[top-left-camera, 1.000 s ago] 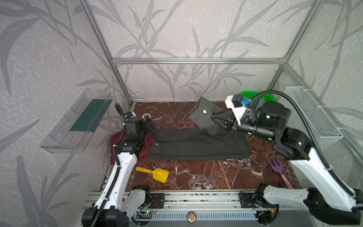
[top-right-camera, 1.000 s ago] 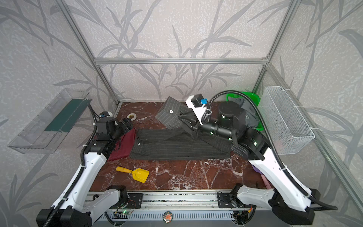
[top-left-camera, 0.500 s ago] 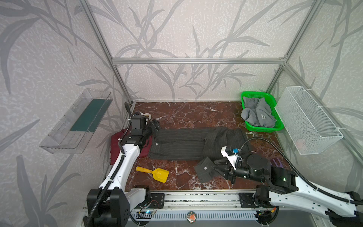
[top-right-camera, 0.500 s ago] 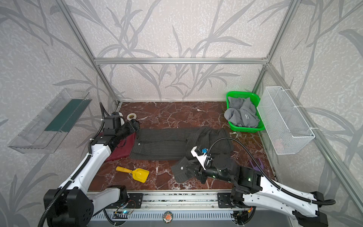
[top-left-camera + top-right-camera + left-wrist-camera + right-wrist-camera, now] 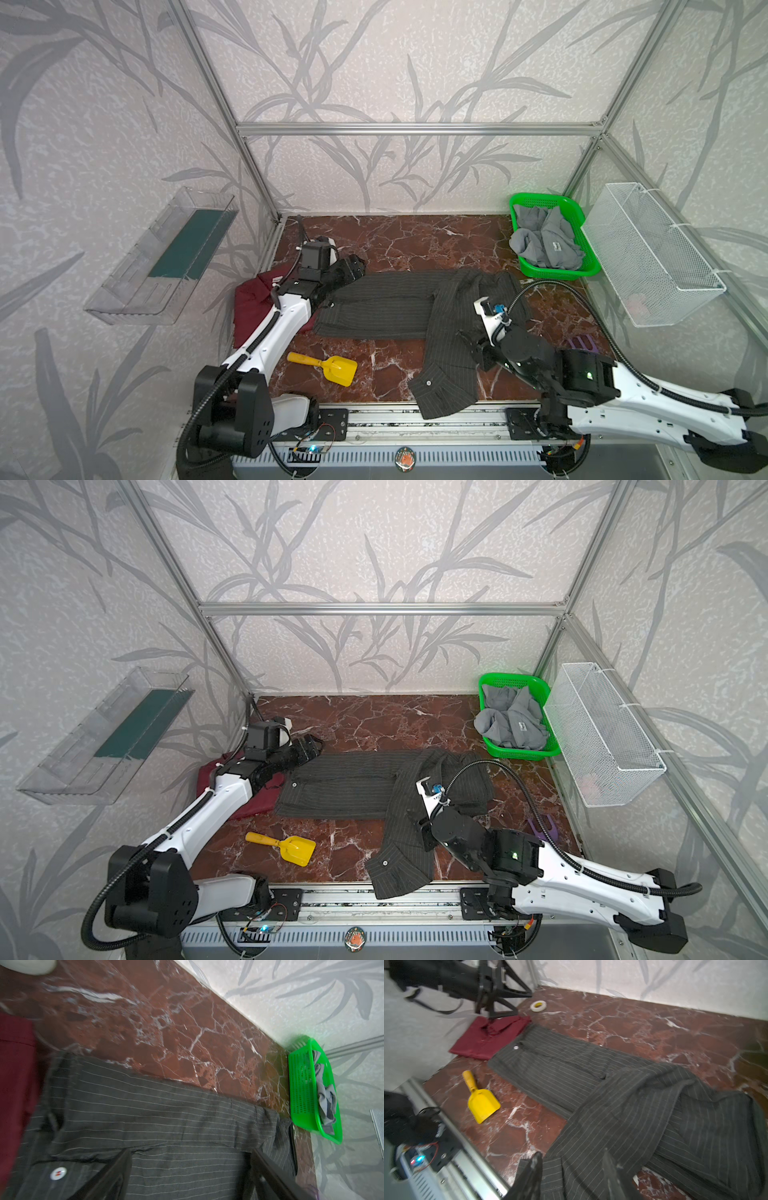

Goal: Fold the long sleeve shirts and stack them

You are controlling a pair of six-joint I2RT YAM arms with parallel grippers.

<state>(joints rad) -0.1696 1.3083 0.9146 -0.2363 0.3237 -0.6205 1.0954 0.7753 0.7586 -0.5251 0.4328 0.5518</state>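
The dark striped shirt (image 5: pixel 386 307) lies flat on the table (image 5: pixel 415 241), with one sleeve stretched to the front edge. The right gripper (image 5: pixel 572 1159) sits over that sleeve with its fingers apart; a moment ago it pinched the cuff. The left gripper (image 5: pixel 191 1153) hangs spread wide over the hem end, beside the maroon shirt (image 5: pixel 253 299). The grey shirt (image 5: pixel 544 245) fills the green basket (image 5: pixel 552 274). Its little label (image 5: pixel 558 246) is too small to read.

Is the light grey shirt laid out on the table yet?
No, the light grey shirt lies crumpled inside the green basket at the back right corner of the table.
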